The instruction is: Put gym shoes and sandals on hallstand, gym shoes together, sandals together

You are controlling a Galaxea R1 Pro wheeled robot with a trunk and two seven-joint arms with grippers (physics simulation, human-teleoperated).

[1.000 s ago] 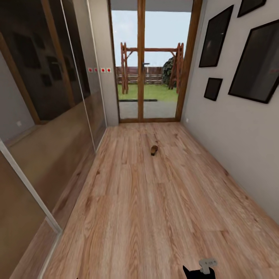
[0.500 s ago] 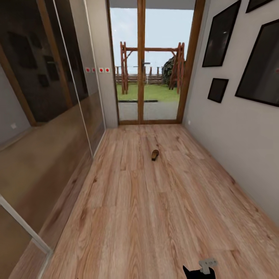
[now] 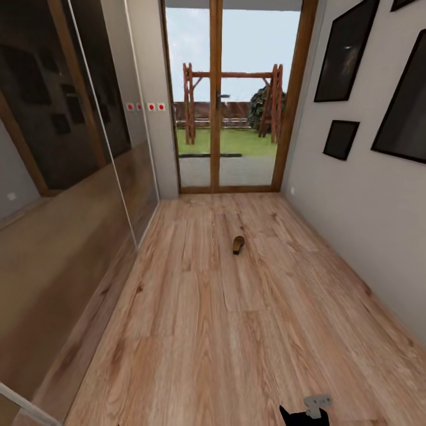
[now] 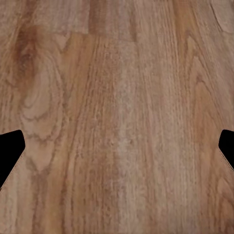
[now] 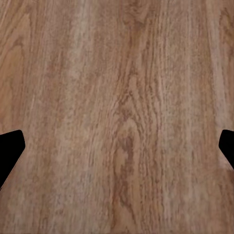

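From the head camera: a single dark brown sandal (image 3: 238, 244) lies alone on the corridor floor (image 3: 225, 331), well ahead of the robot and short of the glazed wooden door (image 3: 228, 100) at the corridor's far end. Mirrored wardrobe panels (image 3: 65, 154) run along the robot's left; black picture frames (image 3: 343, 53) hang on the grey wall to its right. A dark piece of the robot's right arm (image 3: 305, 414) with a pale bracket juts in at the near edge, far behind the sandal.

From the left wrist camera: the left gripper (image 4: 117, 151) is spread wide, its two black fingertips (image 4: 9, 151) at opposite edges, nothing between them but bare wood planking beneath.

From the right wrist camera: the right gripper (image 5: 117, 151) is likewise spread apart and empty, fingertips (image 5: 9, 148) framing knotted floor grain directly below.
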